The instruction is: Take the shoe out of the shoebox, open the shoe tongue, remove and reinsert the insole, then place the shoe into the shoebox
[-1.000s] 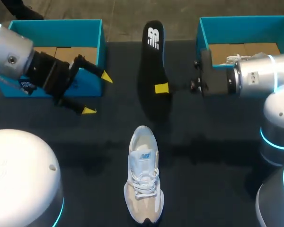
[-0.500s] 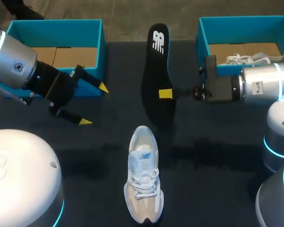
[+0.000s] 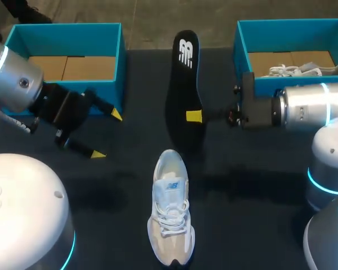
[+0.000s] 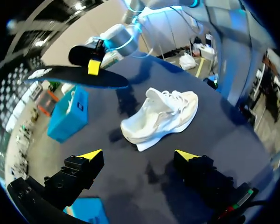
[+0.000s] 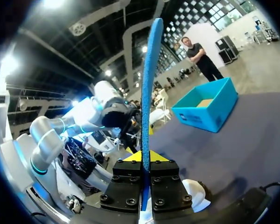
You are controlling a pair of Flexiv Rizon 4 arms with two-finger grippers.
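The black insole is held clear of the dark worktop by the right end effector. Its yellow-tipped fingers are pinched on the insole from both sides at one long edge. In the right wrist view the insole is seen edge-on, as a thin blue strip rising straight up from between the pressed-in tips. The white shoe is found outside both boxes, standing on its sole on the worktop, nearer the robot than the insole, with its laces uppermost and its toe turned toward the robot. The left end effector is spread wide with nothing between its fingers. It is placed just in front of the left shoebox, a teal box, and well apart from the shoe. In the left wrist view the shoe is seen ahead of the open fingers, with the held insole beyond it. A second shoe, also white, is seen lying in the right shoebox, behind the right arm.
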